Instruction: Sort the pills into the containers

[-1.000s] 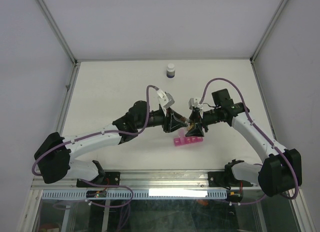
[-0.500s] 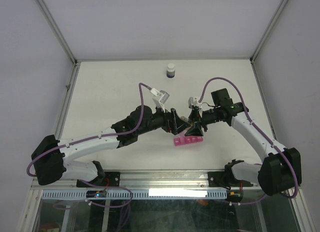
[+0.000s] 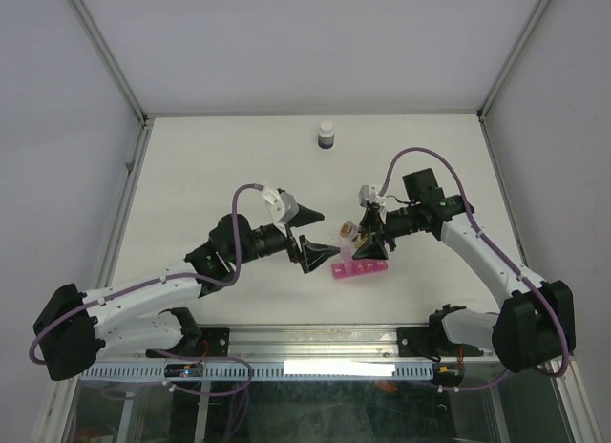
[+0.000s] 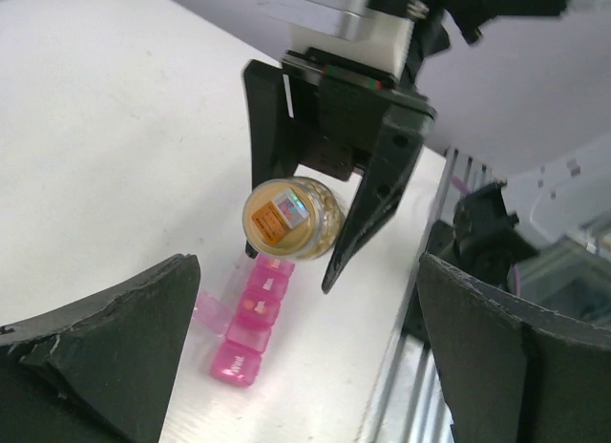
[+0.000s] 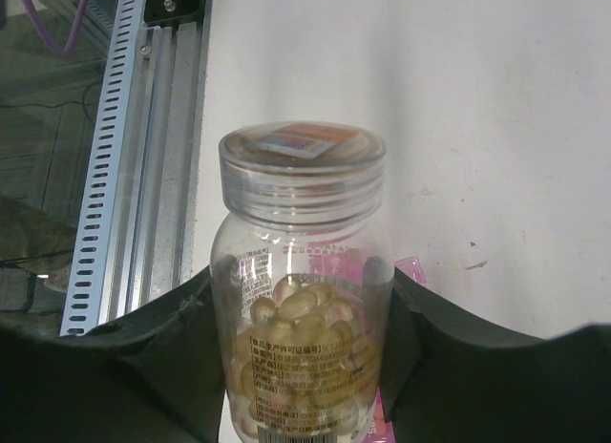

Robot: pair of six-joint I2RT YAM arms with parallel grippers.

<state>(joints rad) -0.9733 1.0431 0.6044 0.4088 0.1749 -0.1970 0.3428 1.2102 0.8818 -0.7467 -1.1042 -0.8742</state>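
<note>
My right gripper [image 3: 361, 235] is shut on a small clear bottle [image 3: 350, 232] and holds it tilted well above the table. The pills [image 5: 298, 367] show as yellow pieces heaped inside the bottle [image 5: 301, 300], whose clear cap [image 5: 302, 157] is on. Below it lie the containers [image 3: 360, 268], a pink strip of compartments. In the left wrist view one lid of the strip [image 4: 250, 321] stands open. My left gripper [image 3: 321, 235] is open, to the left of the bottle [image 4: 291, 219] and apart from it.
A dark bottle with a white cap [image 3: 326, 135] stands at the far middle of the table. A metal rail [image 3: 315, 343] runs along the near edge, close to the pink strip. Walls enclose the table on three sides.
My left gripper has opened, let go of the bottle's cap end and drawn back to the left. The right gripper and the bottle have stayed in place.
</note>
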